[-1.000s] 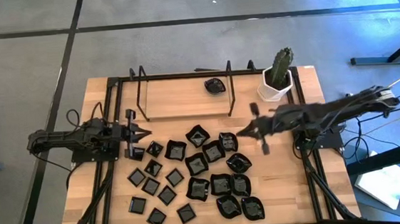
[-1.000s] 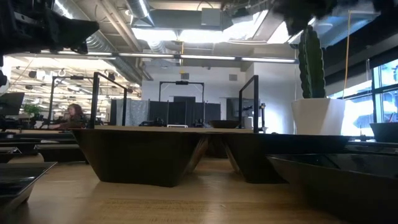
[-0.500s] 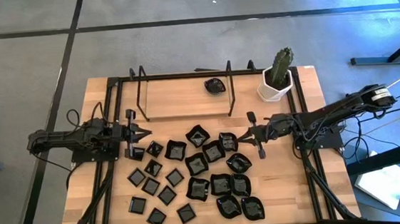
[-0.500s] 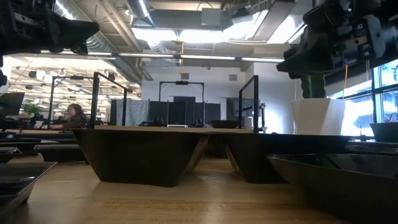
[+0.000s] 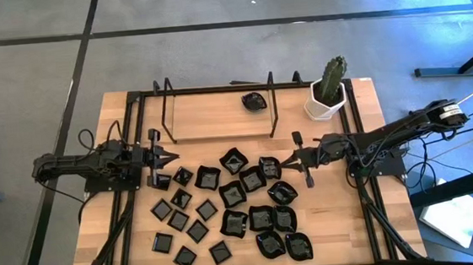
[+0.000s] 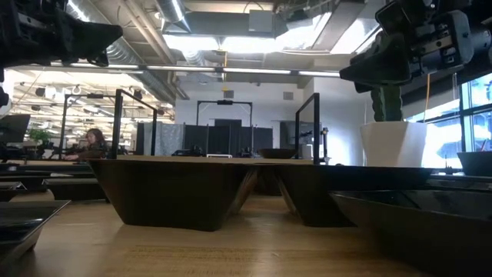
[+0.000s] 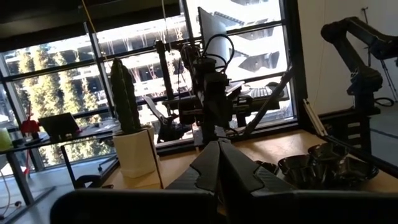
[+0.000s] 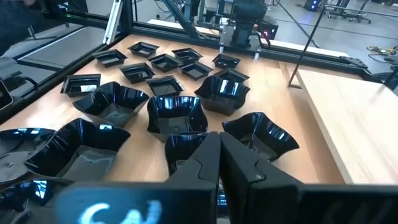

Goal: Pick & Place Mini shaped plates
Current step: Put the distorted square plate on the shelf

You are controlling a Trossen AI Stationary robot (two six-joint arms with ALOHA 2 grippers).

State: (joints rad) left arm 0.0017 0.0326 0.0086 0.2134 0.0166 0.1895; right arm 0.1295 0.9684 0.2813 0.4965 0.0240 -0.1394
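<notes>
Many small glossy black mini shaped plates (image 5: 233,196) lie flat on the wooden table: flat squares (image 5: 180,217) toward the left, raised-rim and wavy-edged ones (image 8: 176,114) toward the right. One more plate (image 5: 253,101) sits on the far shelf. My right gripper (image 5: 286,160) hovers shut, pointing left, just right of the cluster's far right plate (image 5: 270,167) and well above the table (image 6: 346,75). My left gripper (image 5: 175,157) waits shut at the cluster's far left, also raised.
A white pot with a cactus (image 5: 327,98) stands at the far right corner. A black metal frame (image 5: 216,90) with upright posts borders the raised far shelf. Bare wood shows on the shelf and along the table's right side (image 5: 336,218).
My right gripper has come down toward the plates at the cluster's far right and then held still, staying shut. The left arm and all the plates have kept their places.
</notes>
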